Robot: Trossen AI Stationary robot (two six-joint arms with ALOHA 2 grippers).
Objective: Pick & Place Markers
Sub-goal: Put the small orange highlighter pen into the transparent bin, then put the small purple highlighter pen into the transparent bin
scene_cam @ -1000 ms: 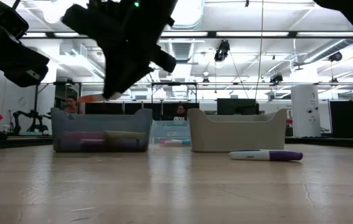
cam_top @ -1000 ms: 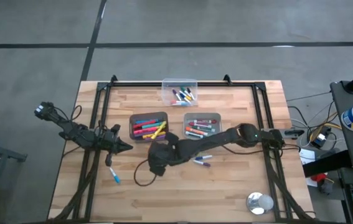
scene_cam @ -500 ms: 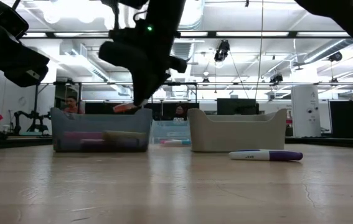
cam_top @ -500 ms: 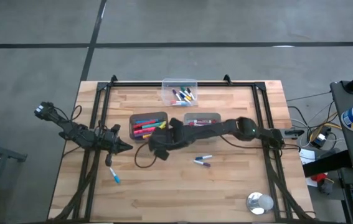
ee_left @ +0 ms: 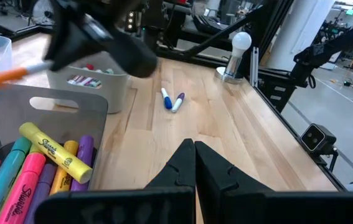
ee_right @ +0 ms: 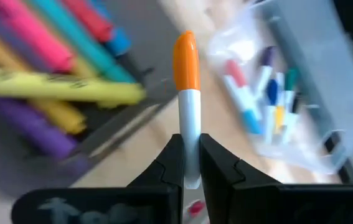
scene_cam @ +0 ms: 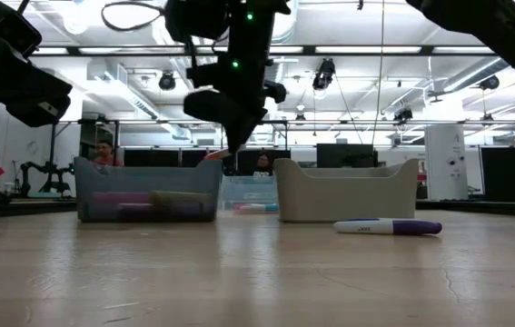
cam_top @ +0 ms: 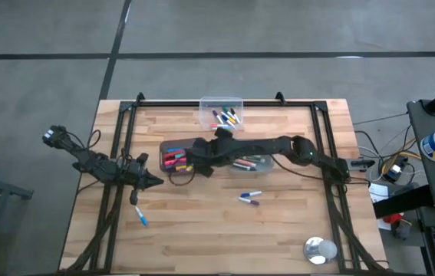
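Above the table, on its left side, the left gripper (cam_top: pixel 154 181) waits with its fingers pressed together and nothing between them. Near it lies one blue marker (cam_top: pixel 141 219) all alone on the wood.

Moving right, the right arm reaches across to the grey bin (cam_top: pixel 165 146) full of fat bright markers. The right gripper (ee_right: pixel 190 163) is clamped on a white marker with an orange cap (ee_right: pixel 187 93), and the cap points ahead. In the low view, the orange tip (scene_cam: pixel 213 155) hangs just above the bin's rim, so this marker is in the air and not in any bin yet.

To do this step well, I think the arm should first pick the right bin (the held marker is slim, like the ones in the clear box (ee_right: pixel 309 74), not fat like the ones in the grey bin). Then it should go low, keep the marker away from the rim, and only then let go, so it does not bounce out.

Counting now: three bins, the grey one, a second grey bin (cam_top: pixel 268 143) beside it, and the clear box behind them. Two more markers (cam_top: pixel 249 198) lie together on the table, one blue and one purple. So three markers are still loose, and one is held. Far right, near the front corner, there is one white light bulb on a round silver base.
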